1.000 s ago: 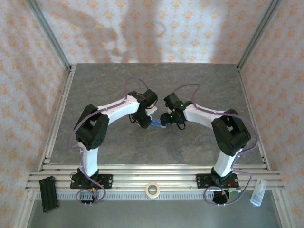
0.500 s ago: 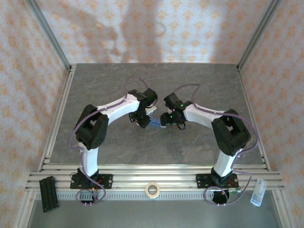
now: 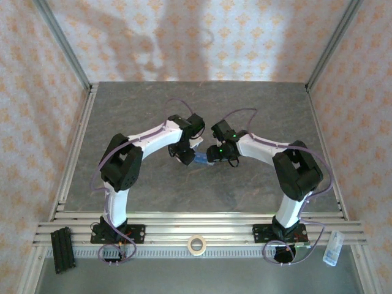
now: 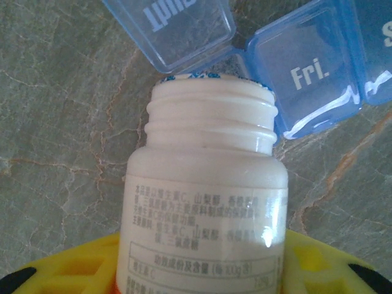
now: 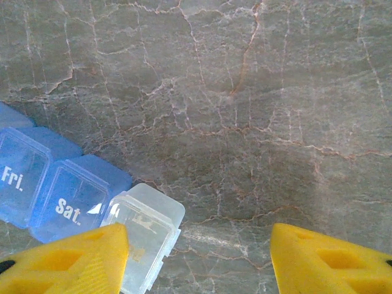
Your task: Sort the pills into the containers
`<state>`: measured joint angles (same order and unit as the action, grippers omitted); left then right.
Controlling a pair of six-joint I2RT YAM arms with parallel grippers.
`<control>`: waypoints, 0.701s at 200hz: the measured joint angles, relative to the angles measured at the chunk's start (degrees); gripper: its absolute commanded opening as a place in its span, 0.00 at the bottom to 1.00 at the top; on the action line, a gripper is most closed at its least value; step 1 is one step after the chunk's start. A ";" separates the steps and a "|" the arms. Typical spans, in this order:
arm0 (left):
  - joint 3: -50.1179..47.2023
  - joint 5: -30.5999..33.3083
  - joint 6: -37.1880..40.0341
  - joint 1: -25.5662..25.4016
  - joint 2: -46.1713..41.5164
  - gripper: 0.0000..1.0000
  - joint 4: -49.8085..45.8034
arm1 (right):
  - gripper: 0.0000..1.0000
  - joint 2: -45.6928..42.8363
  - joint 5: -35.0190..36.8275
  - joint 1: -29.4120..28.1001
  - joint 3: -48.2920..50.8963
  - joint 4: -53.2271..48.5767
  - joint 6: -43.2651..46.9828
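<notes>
Left tool (image 3: 185,157) and right tool (image 3: 214,154) flank the containers (image 3: 201,159) (blue).

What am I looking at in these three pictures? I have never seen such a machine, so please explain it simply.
These are two robot arms, the left arm and the right arm, bolted at the near edge of a grey table. One picture looks down from above. The other two come from a small camera on each wrist, so the yellow shapes at the bottom are that arm's own fingers.

On the table lies a blue pill box with day labels. One lid stands open, Fri. and Sat. are closed, and the end compartment is clear.

The left gripper holds a white bottle without a cap, its mouth towards the open compartment. The right gripper is open, one finger beside the clear end.
</notes>
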<state>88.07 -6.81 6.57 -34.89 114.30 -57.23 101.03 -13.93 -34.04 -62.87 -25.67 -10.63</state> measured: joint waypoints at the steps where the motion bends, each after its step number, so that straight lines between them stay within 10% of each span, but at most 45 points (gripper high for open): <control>1: 0.04 0.00 0.00 0.00 0.04 0.00 -0.02 | 0.62 0.00 0.00 0.00 0.00 -0.02 0.00; 140: 3.06 0.07 0.02 -0.37 1.16 0.00 -4.11 | 0.62 0.00 0.00 0.00 0.00 0.00 0.00</control>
<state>91.13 -6.74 6.59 -35.27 115.46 -61.34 101.03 -13.93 -34.04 -62.87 -25.67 -10.63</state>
